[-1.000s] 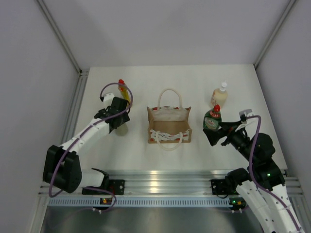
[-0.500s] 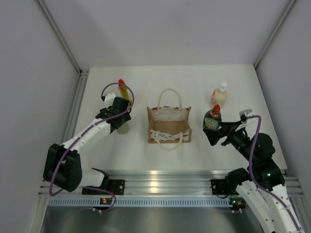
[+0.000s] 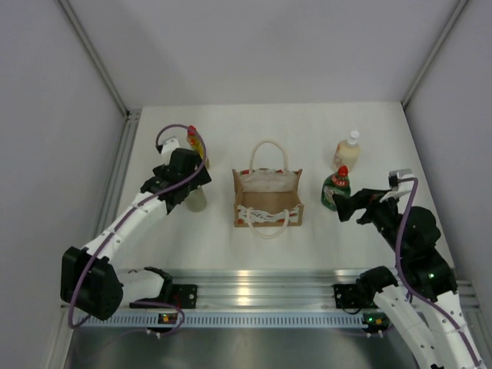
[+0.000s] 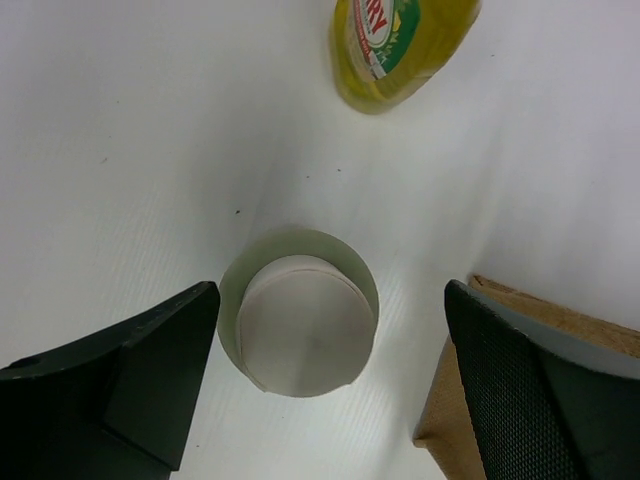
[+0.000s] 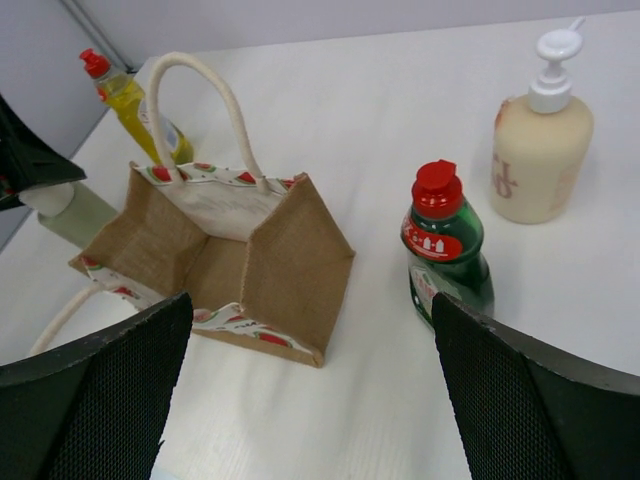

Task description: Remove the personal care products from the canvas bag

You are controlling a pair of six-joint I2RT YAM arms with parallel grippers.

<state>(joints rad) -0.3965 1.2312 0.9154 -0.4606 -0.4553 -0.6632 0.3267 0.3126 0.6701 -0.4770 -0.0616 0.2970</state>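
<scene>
Left gripper (image 4: pixel 330 295) jaws are found spread wide, with the pale cylindrical bottle (image 4: pixel 305 335) standing upright between them. A gap is seen on either side, so no contact is recorded. This bottle is placed just left of the canvas bag (image 3: pixel 267 201), a tan corner of which is seen beside the right finger in the left wrist view. The slim yellow bottle (image 4: pixel 400 45) with red cap is stood left of the bag and farther back, near the pale bottle but apart from it.

Right gripper (image 5: pixel 310 300) jaws are likewise found spread, with nothing pinched; it is positioned right of the bag, toward the near side. The dark green bottle (image 5: pixel 447 250) with red cap is stood upright just right of the bag. The cream bottle (image 5: pixel 540 150) with white pump cap is set behind it, farther from the bag.

The bag is stood upright on the table (image 3: pixel 231 127) with its mouth open, and all four bottles are placed outside it.
</scene>
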